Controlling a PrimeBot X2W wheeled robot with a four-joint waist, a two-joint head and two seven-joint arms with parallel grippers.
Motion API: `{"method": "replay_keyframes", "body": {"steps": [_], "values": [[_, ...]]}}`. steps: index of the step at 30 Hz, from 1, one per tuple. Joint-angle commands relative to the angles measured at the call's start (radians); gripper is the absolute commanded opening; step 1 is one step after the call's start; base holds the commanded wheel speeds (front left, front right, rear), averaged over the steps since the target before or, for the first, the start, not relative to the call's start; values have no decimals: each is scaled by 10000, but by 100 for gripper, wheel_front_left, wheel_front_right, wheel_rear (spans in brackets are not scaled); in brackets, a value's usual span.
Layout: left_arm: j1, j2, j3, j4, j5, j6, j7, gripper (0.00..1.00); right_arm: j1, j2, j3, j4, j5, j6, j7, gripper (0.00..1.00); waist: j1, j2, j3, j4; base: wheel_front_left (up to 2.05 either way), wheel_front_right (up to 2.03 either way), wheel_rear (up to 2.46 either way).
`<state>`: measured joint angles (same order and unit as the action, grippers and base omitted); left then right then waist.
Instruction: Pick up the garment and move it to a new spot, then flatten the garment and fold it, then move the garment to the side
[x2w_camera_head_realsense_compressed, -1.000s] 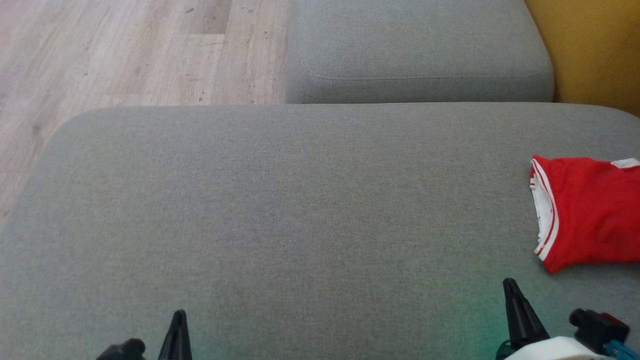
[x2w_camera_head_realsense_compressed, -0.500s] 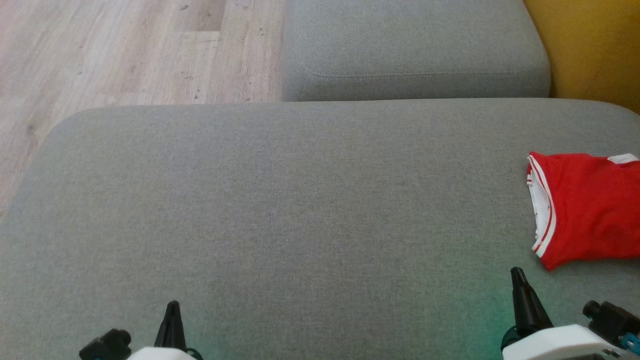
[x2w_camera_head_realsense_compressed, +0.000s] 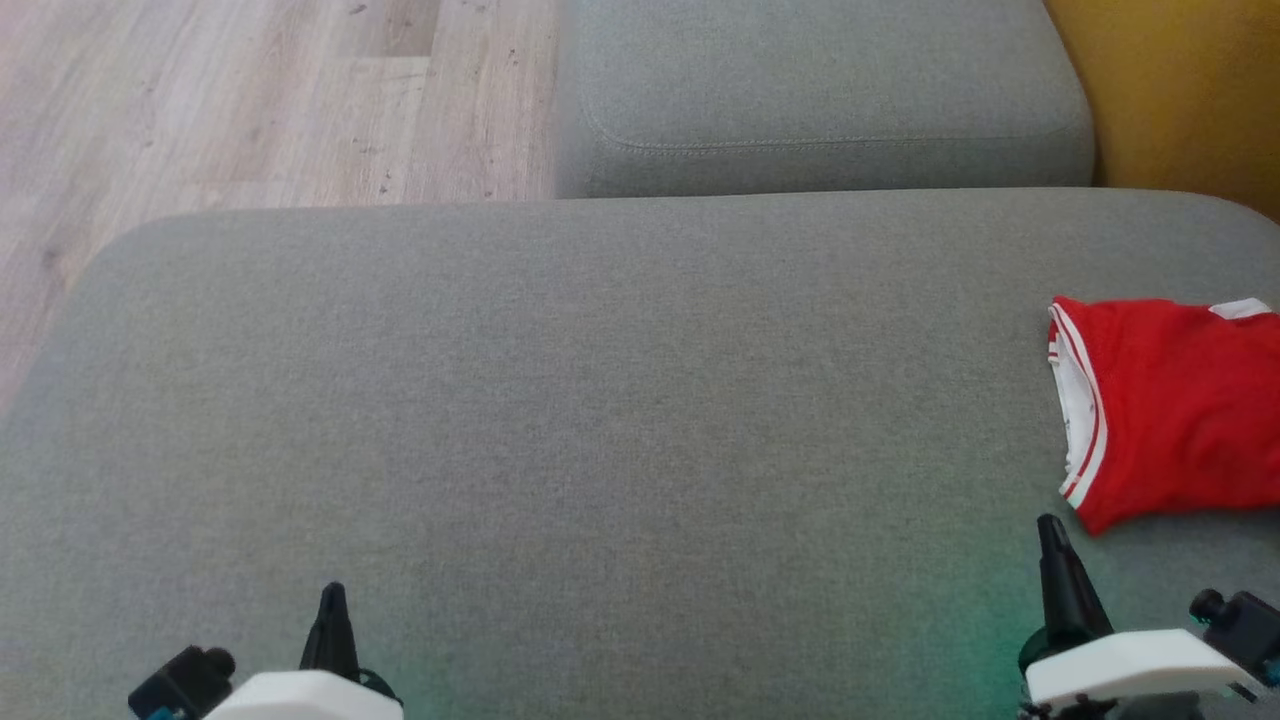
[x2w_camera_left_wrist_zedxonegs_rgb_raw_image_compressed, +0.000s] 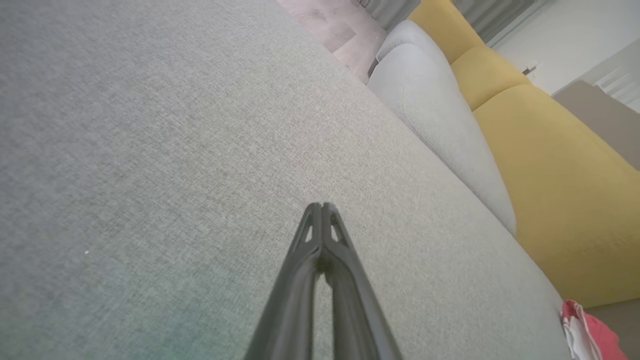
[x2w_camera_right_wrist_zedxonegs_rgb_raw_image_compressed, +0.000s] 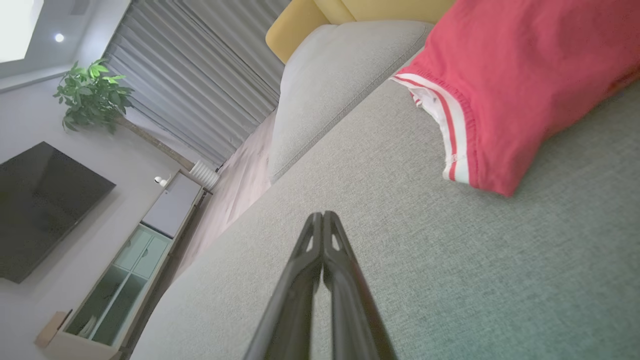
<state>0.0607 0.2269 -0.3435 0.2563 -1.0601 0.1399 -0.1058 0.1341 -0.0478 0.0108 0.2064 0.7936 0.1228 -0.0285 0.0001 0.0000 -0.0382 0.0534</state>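
Observation:
The garment (x2w_camera_head_realsense_compressed: 1175, 410) is red with white-striped trim and lies folded at the right edge of the grey cushion (x2w_camera_head_realsense_compressed: 600, 400). It also appears in the right wrist view as the garment (x2w_camera_right_wrist_zedxonegs_rgb_raw_image_compressed: 520, 75), up and right of my fingers, and as a sliver of garment (x2w_camera_left_wrist_zedxonegs_rgb_raw_image_compressed: 590, 335) in the left wrist view. My right gripper (x2w_camera_head_realsense_compressed: 1050, 530) hovers just below and left of the garment, apart from it, shut and empty (x2w_camera_right_wrist_zedxonegs_rgb_raw_image_compressed: 322, 216). Low at the near left, my left gripper (x2w_camera_head_realsense_compressed: 332, 595) is shut with nothing in it (x2w_camera_left_wrist_zedxonegs_rgb_raw_image_compressed: 321, 206).
A second grey cushion (x2w_camera_head_realsense_compressed: 820, 90) lies behind the main one, with a yellow cushion (x2w_camera_head_realsense_compressed: 1180, 90) at the far right. Wood floor (x2w_camera_head_realsense_compressed: 250, 100) borders the far left. A television, cabinet and plant stand across the room in the right wrist view.
The camera has shifted, so the whole picture has slid a little up and left. Both arms show more of their white wrists at the bottom edge. The garment lies as before.

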Motion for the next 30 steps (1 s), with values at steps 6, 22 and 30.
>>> {"method": "replay_keyframes", "body": {"steps": [6, 22, 30], "values": [[-682, -147, 724, -222, -585, -329, 188, 0, -646, -223, -63, -229, 905, 37, 137, 0, 0, 0, 37, -48, 0, 0, 0], [-936, -538, 1677, -195, -1866, -937, 674, 0, -1091, -248, -261, -78, 2847, 48, 380, 0, -1, 0, 134, -172, 0, 0, 0], [-1041, -700, 2072, -184, -2392, -1188, 877, 0, -1275, -254, -348, -16, 3642, 52, 485, 0, -1, 0, 173, -223, 0, 0, 0]]}}
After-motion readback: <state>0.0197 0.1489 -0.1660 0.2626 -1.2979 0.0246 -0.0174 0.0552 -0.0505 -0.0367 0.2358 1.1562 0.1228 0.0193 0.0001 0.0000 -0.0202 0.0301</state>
